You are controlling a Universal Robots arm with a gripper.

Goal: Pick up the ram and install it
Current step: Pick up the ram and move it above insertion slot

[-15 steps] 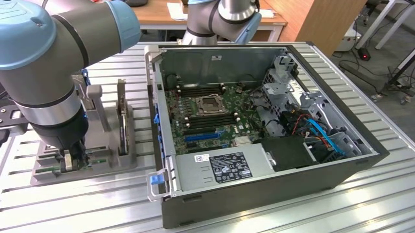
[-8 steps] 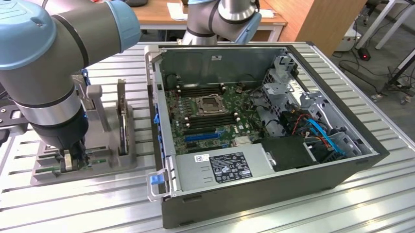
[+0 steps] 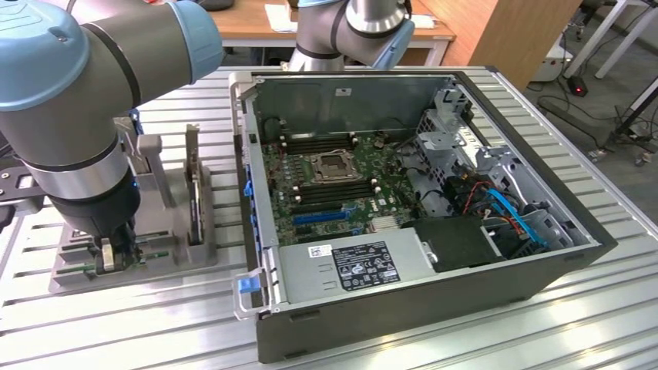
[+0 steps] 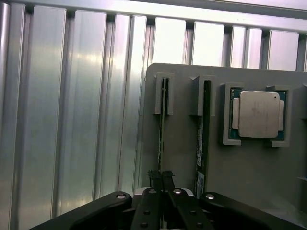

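The arm stands over the grey holder (image 3: 196, 254), which lies on the ribbed metal tabletop (image 3: 123, 331) at the 9 o'clock side of the open computer case (image 3: 411, 308) in the exterior view. The pincer (image 3: 107, 260) points straight down into the holder's 7 o'clock corner.

In the wrist view, the pincer (image 4: 161, 178) is clenched on the ram (image 4: 161, 134), with its fingertips pressed against both faces of the thin board. The ram stands on edge and is seated in its slot in the holder (image 4: 182, 158). A second memory stick (image 4: 202, 139) stands on edge in the neighbouring slot, between the ram and the silver processor (image 4: 259, 114), which lies flat in its own recess.

Inside the case, the motherboard (image 3: 340, 185) lies exposed, with the processor socket (image 3: 335, 166) near its centre and long memory slots (image 3: 320, 142) at the socket's 12 o'clock side.
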